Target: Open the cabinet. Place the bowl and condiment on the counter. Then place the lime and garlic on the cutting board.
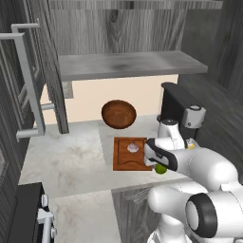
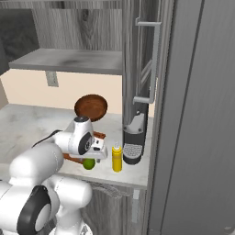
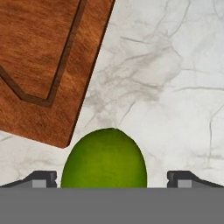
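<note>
Just off the near right corner of the cutting board (image 3: 41, 65), on the bare counter (image 3: 175, 87), the lime (image 3: 104, 158) sat squarely between the tips of my gripper (image 3: 111, 179), whose jaws stood wide apart on either side of it and touched nothing. Being round, it offered no long axis to line up with, so I judged closing straight in would do. The board's edge lay close on the left with the garlic (image 1: 133, 147) already on it; the condiment (image 2: 117, 157) stood apart to the right, leaving open stone around.
</note>
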